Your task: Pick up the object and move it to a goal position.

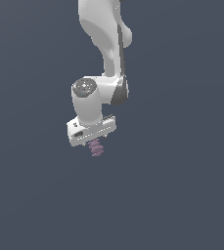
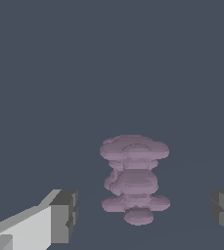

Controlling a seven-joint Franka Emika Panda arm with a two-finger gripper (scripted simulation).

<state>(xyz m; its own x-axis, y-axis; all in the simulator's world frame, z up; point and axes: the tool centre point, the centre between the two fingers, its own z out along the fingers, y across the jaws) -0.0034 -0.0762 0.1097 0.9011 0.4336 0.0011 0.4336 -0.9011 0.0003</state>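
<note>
Fingers: I see them spread wide in the wrist view — nothing pinched.
Object: mauve, ridged, between them, touching neither.
Exterior view: object just under the gripper, centre frame — gap hidden.

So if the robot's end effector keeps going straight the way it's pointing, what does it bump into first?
Probably the purple screw. It sits between the open fingers of the end effector, right in its path, though depth is hard to judge.
</note>
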